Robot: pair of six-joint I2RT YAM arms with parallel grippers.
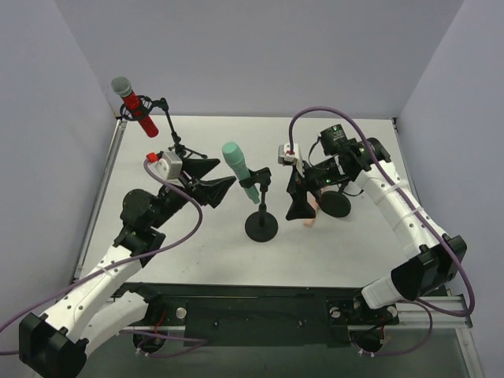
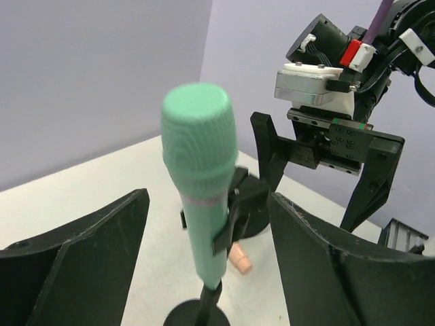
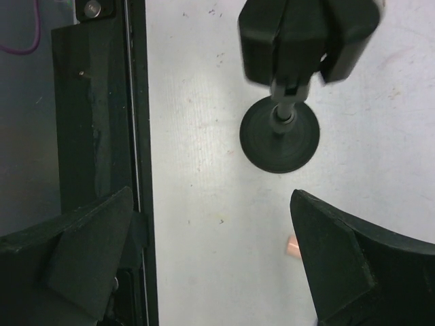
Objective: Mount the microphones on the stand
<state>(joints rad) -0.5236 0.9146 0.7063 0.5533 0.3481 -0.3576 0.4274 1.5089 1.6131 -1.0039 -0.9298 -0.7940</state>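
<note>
The red microphone (image 1: 134, 106) with a grey mesh head sits in a stand at the back left. The mint-green microphone (image 1: 239, 171) (image 2: 200, 204) is held upright in the clip of the middle stand (image 1: 261, 227). The peach-pink microphone (image 1: 312, 213) lies on the table. Only its end shows in the left wrist view (image 2: 239, 257) and the right wrist view (image 3: 293, 246). My left gripper (image 1: 224, 187) (image 2: 207, 198) is open and empty, just left of the green microphone. My right gripper (image 1: 303, 206) (image 3: 211, 197) is open and empty above the pink microphone.
A third black stand (image 1: 335, 205) with a round base (image 3: 279, 134) and an empty clip stands beside the right gripper. The black front rail (image 3: 95, 122) runs along the table edge. Grey walls enclose the white table (image 1: 205, 244).
</note>
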